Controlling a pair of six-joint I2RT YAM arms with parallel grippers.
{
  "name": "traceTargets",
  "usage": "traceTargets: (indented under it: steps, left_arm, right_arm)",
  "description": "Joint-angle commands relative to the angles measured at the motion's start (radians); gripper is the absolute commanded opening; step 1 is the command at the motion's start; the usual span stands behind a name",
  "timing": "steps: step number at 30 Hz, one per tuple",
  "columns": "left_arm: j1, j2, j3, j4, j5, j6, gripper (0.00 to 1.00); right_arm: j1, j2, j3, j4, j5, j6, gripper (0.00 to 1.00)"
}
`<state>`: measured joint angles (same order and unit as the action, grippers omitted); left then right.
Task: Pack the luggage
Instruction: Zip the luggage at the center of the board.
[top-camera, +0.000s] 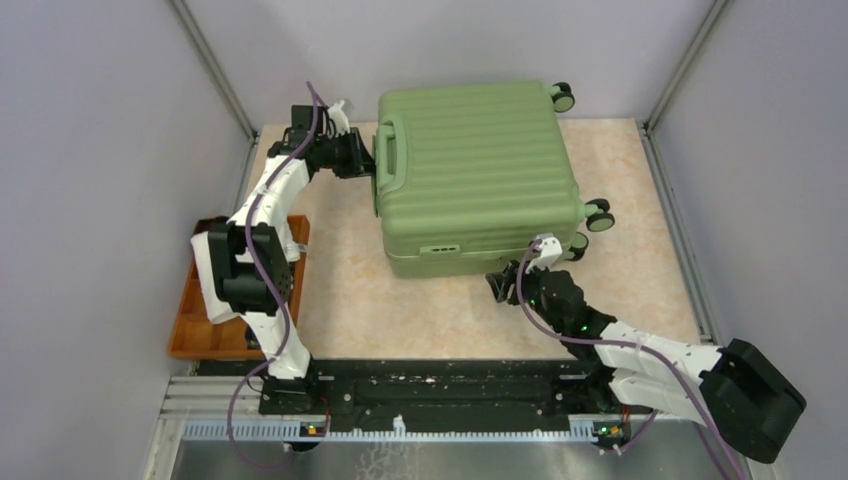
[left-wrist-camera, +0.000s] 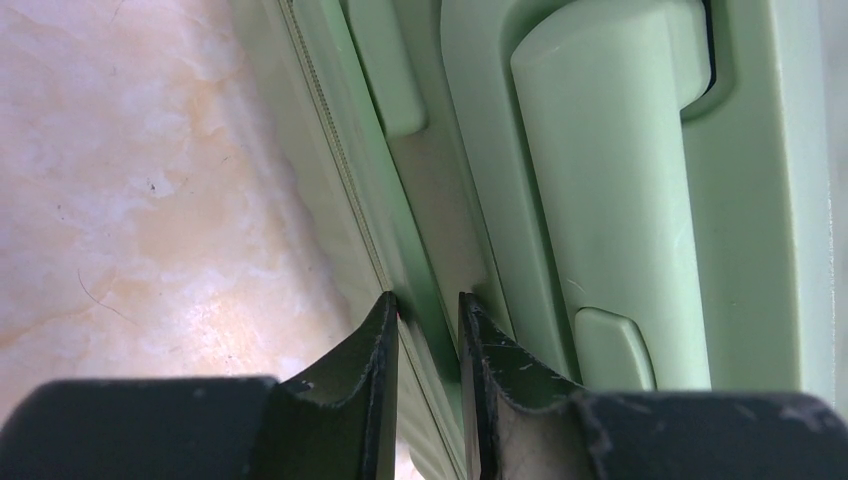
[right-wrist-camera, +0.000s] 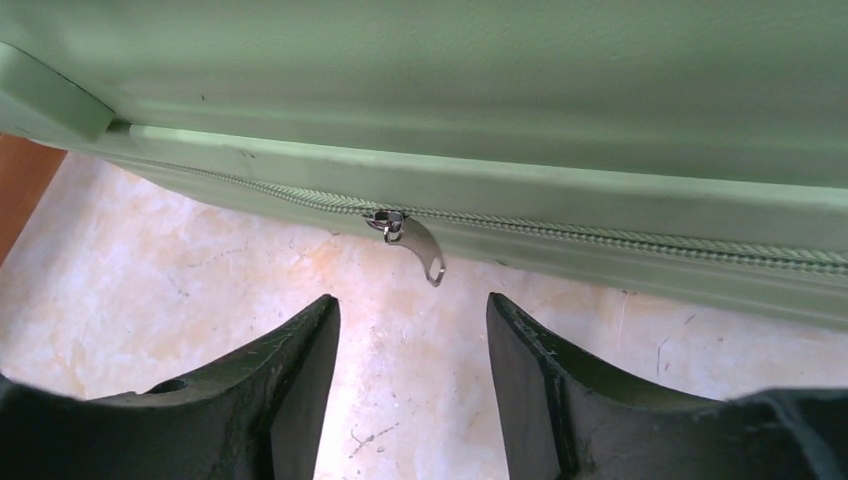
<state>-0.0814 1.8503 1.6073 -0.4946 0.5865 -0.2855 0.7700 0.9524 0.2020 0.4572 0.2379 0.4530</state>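
K: Right hand (right-wrist-camera: 412, 300) sits nearest the lens in its wrist view. Two dark fingers (right-wrist-camera: 290, 400) are spread apart with only bare desk (top-camera: 420, 320) between them, so it is open and holds nothing.

M: Noted. Biggest item?

K: Luggage (top-camera: 475, 160). Light green, ribbed shell, lying flat with the lid down, on the far half of the desk. It fills most of the middle of the overhead view.

M: Where are the hands against it?

K: Left hand (top-camera: 362, 158) is at its left side, right up against the shell, just beside the green handle (left-wrist-camera: 600, 180). Right hand is low at the near side, by the near right corner, close to the shell but apart from it.

M: Left hand's state?

K: Fingertips drawn close, with a slim gap between them. The tips straddle the green ridge next to the seam. Cannot tell whether they pinch it.

M: Smaller things?

K: Orange tray (top-camera: 195, 325) at the desk's left edge, partly under the left arm, well apart from the luggage. Black wheels (top-camera: 600, 217) stick out on the luggage's right side. Zipper (right-wrist-camera: 620, 240) runs along the near side. Its small metal pull (right-wrist-camera: 415, 245) hangs just ahead of the gap between the right hand's fingers, touching neither.
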Motion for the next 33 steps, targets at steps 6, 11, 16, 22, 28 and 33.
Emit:
traceTargets:
  steps: [6,11,16,22,28,33]
  left_arm:
    - [-0.038,-0.096,0.093,0.124,0.148,-0.032,0.0]
    - [-0.041,-0.11,0.097,0.138,0.15,-0.044,0.0]
    - [-0.049,-0.133,0.1,0.155,0.148,-0.044,0.0]
    - [-0.05,-0.148,0.095,0.155,0.159,-0.056,0.0]
    - [-0.066,-0.17,0.082,0.16,0.157,-0.07,0.0]
    - [-0.085,-0.181,0.072,0.166,0.151,-0.082,0.0]
  right_arm:
    - [-0.005,0.075,0.034,0.226,0.019,-0.035,0.39]
    - [0.004,0.147,0.085,0.219,0.009,-0.039,0.28]
    - [0.013,0.155,0.086,0.241,0.031,-0.03,0.1]
    - [0.083,0.165,0.102,0.243,0.075,-0.056,0.0]
    - [0.207,0.205,0.114,0.287,0.154,-0.043,0.0]
    - [0.326,0.32,0.204,0.327,0.179,-0.065,0.0]
